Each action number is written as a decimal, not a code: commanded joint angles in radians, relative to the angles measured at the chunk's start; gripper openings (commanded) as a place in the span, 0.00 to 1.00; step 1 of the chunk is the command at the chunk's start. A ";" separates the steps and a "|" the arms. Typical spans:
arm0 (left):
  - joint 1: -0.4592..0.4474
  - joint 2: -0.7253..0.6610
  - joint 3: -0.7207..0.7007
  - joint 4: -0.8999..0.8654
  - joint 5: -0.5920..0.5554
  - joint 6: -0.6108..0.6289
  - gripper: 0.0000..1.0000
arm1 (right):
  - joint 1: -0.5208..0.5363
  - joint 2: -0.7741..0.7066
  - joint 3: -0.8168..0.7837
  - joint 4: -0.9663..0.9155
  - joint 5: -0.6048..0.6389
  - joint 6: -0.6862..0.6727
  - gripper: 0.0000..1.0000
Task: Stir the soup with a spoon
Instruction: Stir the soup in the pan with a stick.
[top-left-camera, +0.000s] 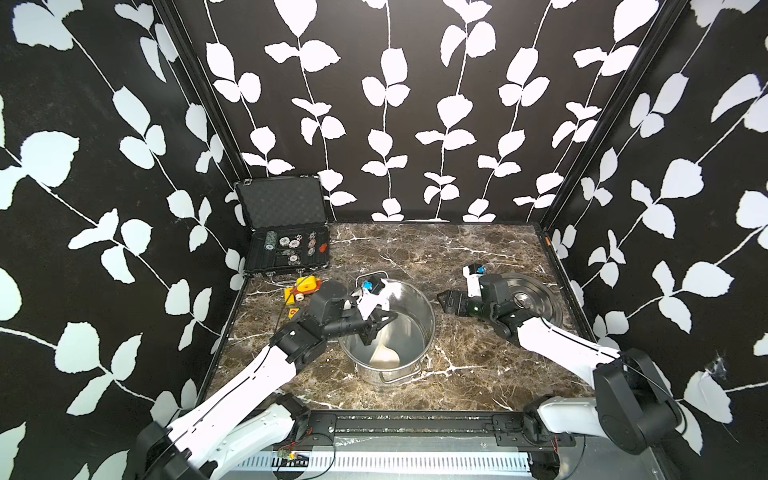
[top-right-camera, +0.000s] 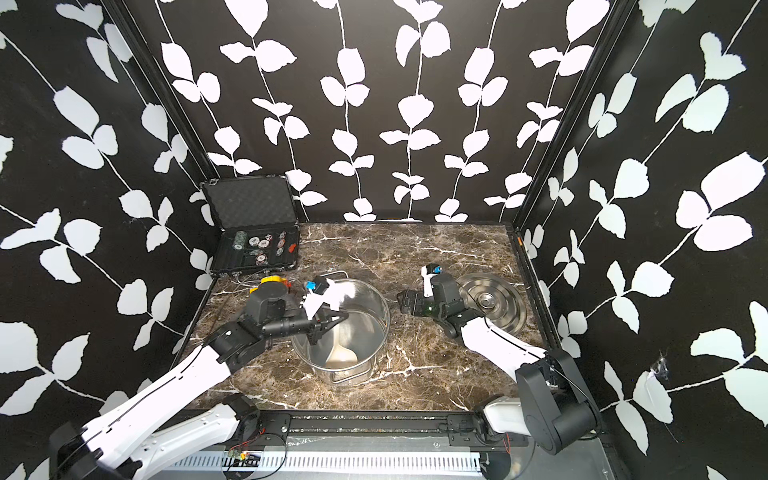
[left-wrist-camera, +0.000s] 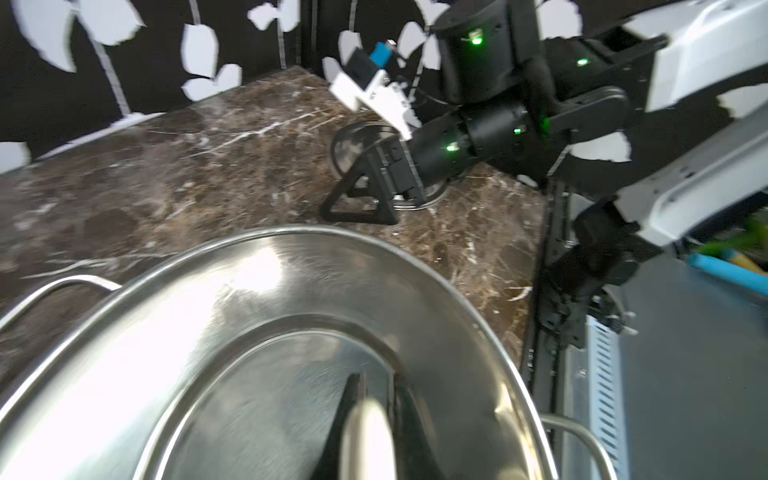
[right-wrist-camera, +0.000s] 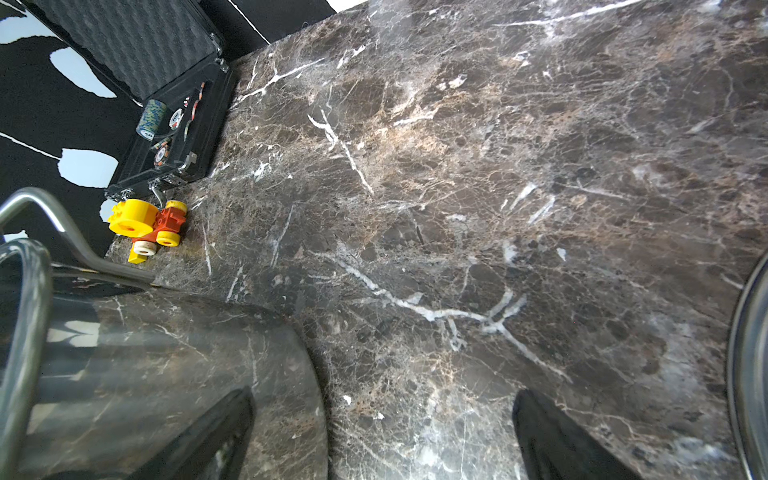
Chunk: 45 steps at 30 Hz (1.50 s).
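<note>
A steel pot (top-left-camera: 415, 332) (top-right-camera: 374, 328) stands mid-table. My left gripper (top-left-camera: 374, 328) (top-right-camera: 324, 328) reaches into it over the left rim, shut on the white spoon's handle (left-wrist-camera: 368, 440). The spoon's cupped bowl (top-left-camera: 384, 357) (top-right-camera: 341, 355) lies low against the pot's near inner wall. Motion blurs the left wrist view, where the pot's inside (left-wrist-camera: 249, 332) shows bare steel; no soup is visible. My right gripper (top-left-camera: 445, 301) (top-right-camera: 404, 302) (right-wrist-camera: 382, 436) hovers open and empty just right of the pot's outer wall (right-wrist-camera: 166, 365).
The pot's steel lid (top-left-camera: 536, 299) (top-right-camera: 494, 305) lies flat at the right, under the right wrist. An open black case of poker chips (top-left-camera: 286, 253) sits at the back left. In front of it is a yellow-and-red toy (top-left-camera: 303, 286) (right-wrist-camera: 145, 226).
</note>
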 joint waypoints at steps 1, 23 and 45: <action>0.005 -0.062 -0.015 -0.070 -0.323 -0.012 0.00 | 0.000 0.009 0.008 0.046 -0.013 0.012 0.99; 0.035 0.347 0.184 0.203 -0.298 0.021 0.00 | 0.000 -0.022 -0.006 0.028 -0.005 0.005 0.99; -0.177 0.443 0.259 0.145 0.034 0.089 0.00 | -0.001 -0.012 -0.006 0.030 -0.001 -0.003 0.99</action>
